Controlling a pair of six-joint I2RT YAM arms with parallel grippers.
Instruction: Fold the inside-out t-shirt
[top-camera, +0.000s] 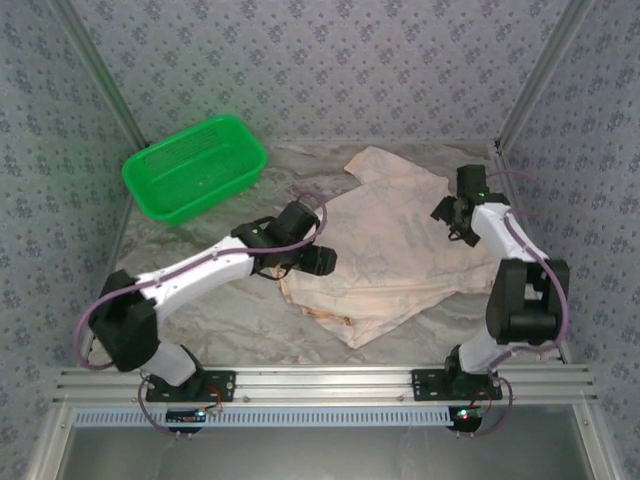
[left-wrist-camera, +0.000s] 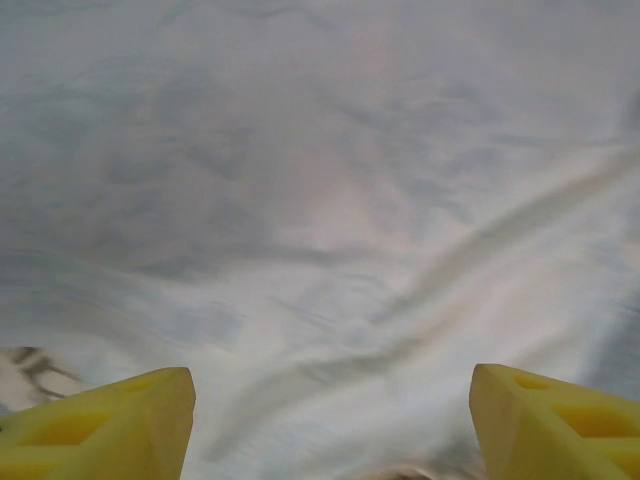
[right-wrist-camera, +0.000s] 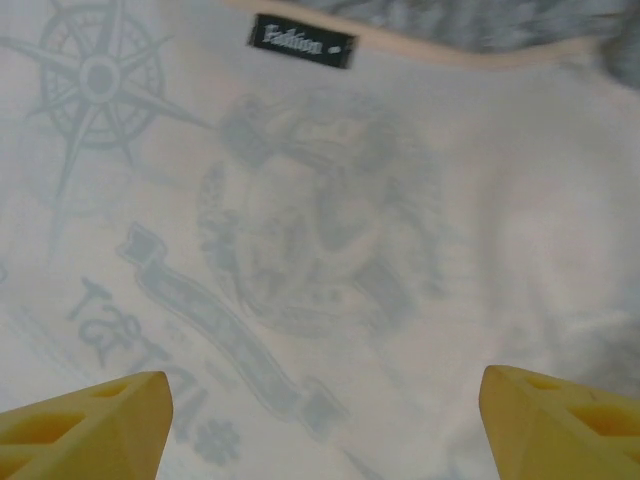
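Left pincer (left-wrist-camera: 332, 415), right pincer (right-wrist-camera: 326, 415) wide over t-shirt (top-camera: 392, 252)

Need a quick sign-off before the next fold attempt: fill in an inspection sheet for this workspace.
Surface: grey marbled tabletop, flat, no spills seen.
Job's things: pale peach cloth t-shirt lying rumpled, with its faint print and black neck label facing up.
Clutter: green plastic mesh basket at far left, apart from the t-shirt.
Grippers: left gripper and right gripper both open over the t-shirt, holding nothing.
Cables: purple cables looped along both arms.
Surroundings: patterned grey wall panels; aluminium rail at near edge.
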